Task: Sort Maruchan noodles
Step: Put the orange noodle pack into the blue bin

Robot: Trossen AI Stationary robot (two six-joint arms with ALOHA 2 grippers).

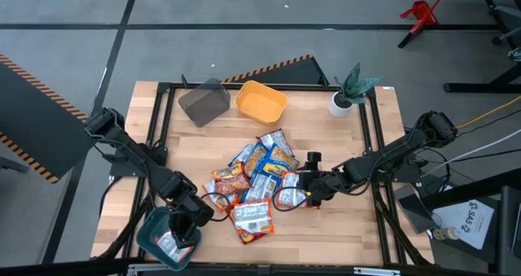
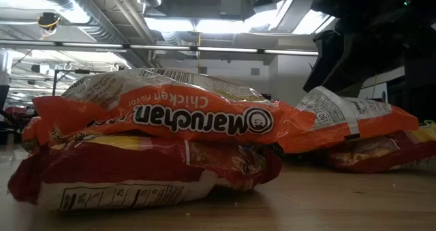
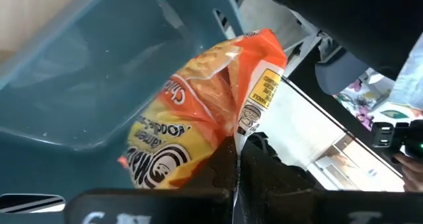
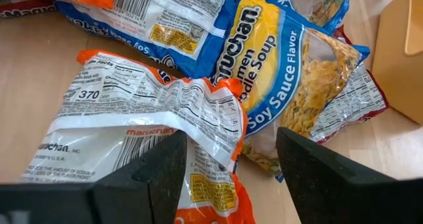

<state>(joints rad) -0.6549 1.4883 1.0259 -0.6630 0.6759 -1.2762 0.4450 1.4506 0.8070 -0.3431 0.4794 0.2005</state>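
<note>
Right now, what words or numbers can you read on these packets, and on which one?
"Maruchan" and "Chicken Flavor", upside down: top orange packet, low view.
"Soy Sauce Flavor", "...men ...dle Soup", "...ruchan": blue packet, right wrist view.
"370", "maruchan": back of the orange packet before the right hand.
Barcodes and nutrition print elsewhere: too small to read.

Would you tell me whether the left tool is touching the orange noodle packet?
Touching: the left wrist view shows the left tool shut on the orange noodle packet's edge.
</note>
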